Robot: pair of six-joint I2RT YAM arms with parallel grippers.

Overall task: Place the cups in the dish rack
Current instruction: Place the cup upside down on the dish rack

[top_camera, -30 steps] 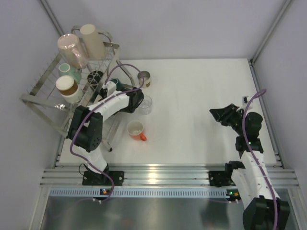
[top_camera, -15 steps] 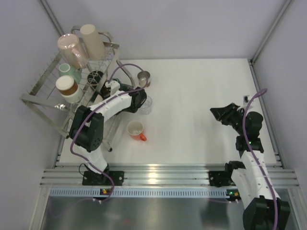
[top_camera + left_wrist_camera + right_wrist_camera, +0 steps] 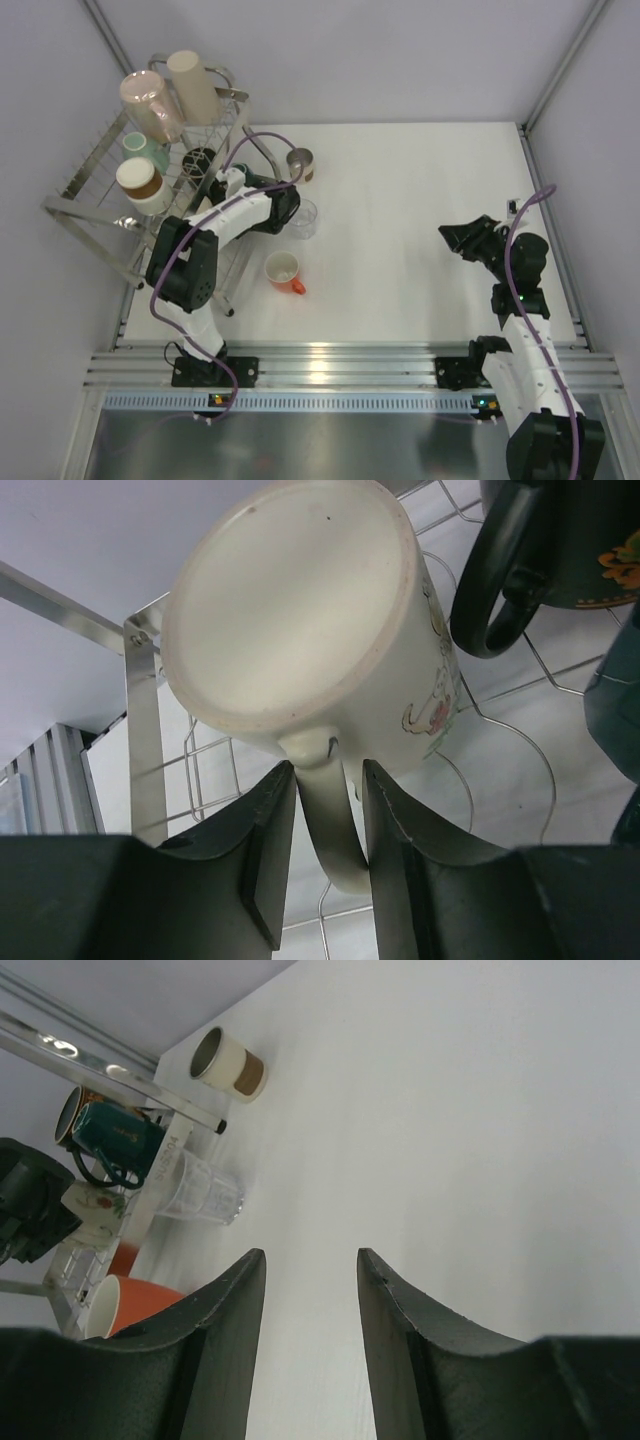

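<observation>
while bottom-up, white mug [image 3: 300, 620] on rack [image 3: 145, 730]

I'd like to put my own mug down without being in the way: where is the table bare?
The wide middle of the table, between the clear glass and the right gripper, is bare, as is the far right corner. It is crowded on the left, around the dish rack and orange-handled cup.

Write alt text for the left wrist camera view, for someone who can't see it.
A white mug, seen base-on, has its handle between the two dark fingers of the left claw; whether they pinch it is unclear. Behind are the dish rack's thin wires, and a dark mug at upper right.
</observation>
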